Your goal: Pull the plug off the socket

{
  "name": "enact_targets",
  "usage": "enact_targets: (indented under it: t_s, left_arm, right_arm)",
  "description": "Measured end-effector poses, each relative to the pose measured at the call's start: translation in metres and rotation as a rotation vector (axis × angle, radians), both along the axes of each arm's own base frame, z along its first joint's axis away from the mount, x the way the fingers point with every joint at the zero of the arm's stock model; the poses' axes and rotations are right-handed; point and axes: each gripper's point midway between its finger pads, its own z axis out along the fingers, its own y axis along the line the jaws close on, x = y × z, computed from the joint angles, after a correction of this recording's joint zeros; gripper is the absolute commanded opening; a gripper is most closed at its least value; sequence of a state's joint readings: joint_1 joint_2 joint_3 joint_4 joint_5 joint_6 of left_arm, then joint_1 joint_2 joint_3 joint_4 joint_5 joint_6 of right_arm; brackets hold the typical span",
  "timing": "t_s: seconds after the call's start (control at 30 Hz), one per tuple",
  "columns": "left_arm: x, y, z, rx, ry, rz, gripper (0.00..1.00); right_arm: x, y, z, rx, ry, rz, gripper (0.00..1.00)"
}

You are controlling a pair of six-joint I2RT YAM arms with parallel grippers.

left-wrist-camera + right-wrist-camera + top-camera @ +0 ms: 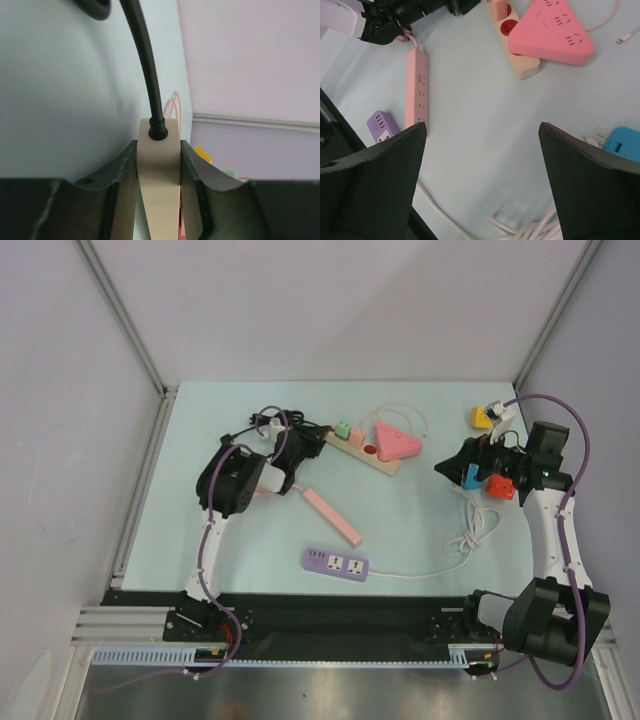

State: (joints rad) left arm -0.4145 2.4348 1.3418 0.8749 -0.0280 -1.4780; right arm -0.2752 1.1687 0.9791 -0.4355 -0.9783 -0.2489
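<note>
**Left tool clamped on strip end, right tool wide**

Left tool (158, 150) grips the cable end of the beige power strip (160, 195), with fingers tight on both sides. The black cable (146, 65) exits just above. Green plug (343, 428) and pink plug (357, 436) sit on that strip at the table's (420, 530) far centre, beside the pink triangular adapter (397, 442). Right tool (482, 127) hangs over the table, fingers wide apart, holding nothing.

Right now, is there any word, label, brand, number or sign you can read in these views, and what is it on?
No legible text in any view.
Purple power strip: any marking is too small to read.
Pink triangular power strip, long pink strip, cream plug: no print visible.
</note>
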Motion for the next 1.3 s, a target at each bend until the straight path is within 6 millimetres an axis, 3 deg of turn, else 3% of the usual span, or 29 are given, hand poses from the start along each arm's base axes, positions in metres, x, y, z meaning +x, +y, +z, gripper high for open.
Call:
enact_targets:
  t_s: [0.13, 0.3, 0.47, 0.97, 1.3]
  left_arm:
    - [-0.028, 0.021, 0.011, 0.016, -0.064, -0.051, 0.0]
    - [-0.06, 0.035, 0.017, 0.041, -0.112, -0.122, 0.0]
    - [-0.083, 0.039, 0.012, 0.041, -0.106, -0.188, 0.0]
    - [-0.103, 0.039, 0.013, 0.038, -0.114, -0.306, 0.0]
    - [-0.109, 0.033, 0.031, 0.062, -0.177, -0.369, 0.0]
  right_arm:
    - [-0.001, 0.018, -0.006, -0.02, -0.007, 0.073, 1.0]
    - [-0.002, 0.042, -0.028, -0.045, 0.039, 0.169, 1.0]
    - [0.001, 0.047, -0.047, -0.044, 0.098, 0.185, 1.0]
    - [0.015, 0.058, -0.103, 0.038, 0.311, 0.152, 1.0]
    - [0.028, 0.076, -0.142, 0.105, 0.473, 0.088, 1.0]
